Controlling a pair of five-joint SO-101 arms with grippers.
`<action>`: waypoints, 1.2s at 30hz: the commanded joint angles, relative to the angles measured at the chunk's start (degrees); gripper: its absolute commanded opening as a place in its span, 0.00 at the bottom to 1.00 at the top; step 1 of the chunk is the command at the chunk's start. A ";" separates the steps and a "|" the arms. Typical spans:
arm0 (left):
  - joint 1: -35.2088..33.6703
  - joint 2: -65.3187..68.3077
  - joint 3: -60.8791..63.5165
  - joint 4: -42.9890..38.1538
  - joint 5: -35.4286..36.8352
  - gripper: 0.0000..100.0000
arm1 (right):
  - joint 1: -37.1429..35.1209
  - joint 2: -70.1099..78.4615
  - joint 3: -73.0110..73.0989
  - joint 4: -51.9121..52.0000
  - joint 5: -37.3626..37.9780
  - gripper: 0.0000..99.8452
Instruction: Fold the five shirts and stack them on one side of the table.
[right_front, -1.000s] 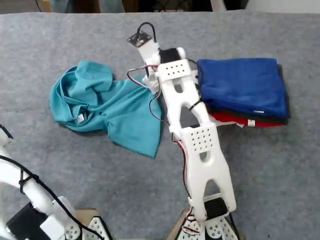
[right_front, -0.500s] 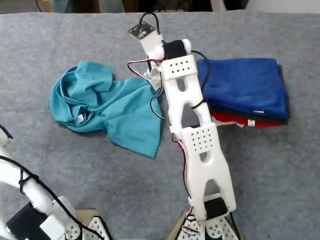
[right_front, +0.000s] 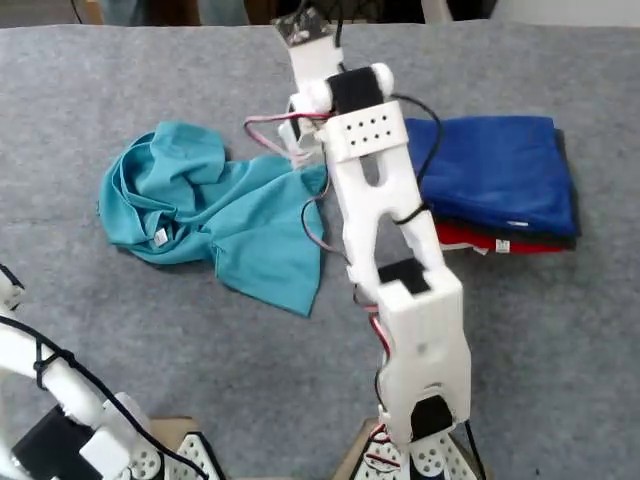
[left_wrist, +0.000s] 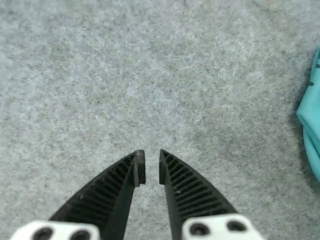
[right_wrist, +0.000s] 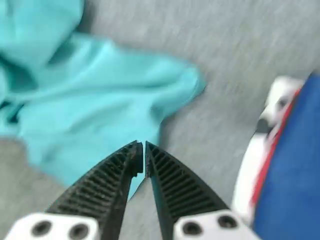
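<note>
A crumpled teal shirt (right_front: 215, 215) lies left of centre on the grey table (right_front: 520, 340). To the right sits a stack of folded shirts, a blue shirt (right_front: 490, 170) on top and a red shirt (right_front: 470, 240) lower down. My right arm (right_front: 365, 130) stretches across between them. In the right wrist view my right gripper (right_wrist: 144, 160) hangs shut and holding nothing above the edge of the teal shirt (right_wrist: 100, 95), with the blue shirt (right_wrist: 295, 165) beside it. My left gripper (left_wrist: 152, 167) hovers over bare table, its fingers a narrow gap apart, a strip of the teal shirt (left_wrist: 311, 120) off to one side.
The left arm (right_front: 40, 370) stays low at the near left corner. Bare grey table surrounds the shirts, with open room in front of the teal shirt and near the front right. A dark layer (right_front: 560, 238) shows between blue and red in the stack.
My right arm has lifted and swung toward the far edge, away from the teal shirt's right corner. The shirts and the left arm have barely shifted.
</note>
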 joint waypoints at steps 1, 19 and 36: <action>-1.45 -1.76 -0.22 0.44 -0.35 0.08 | -3.43 -12.18 19.30 0.09 -4.66 0.01; 0.57 -1.32 -0.13 0.62 -5.63 0.07 | -13.10 -6.81 44.35 -3.60 -18.99 0.02; 0.66 -1.32 -0.13 0.35 -6.24 0.07 | -15.56 -4.18 44.79 -4.84 -23.74 0.13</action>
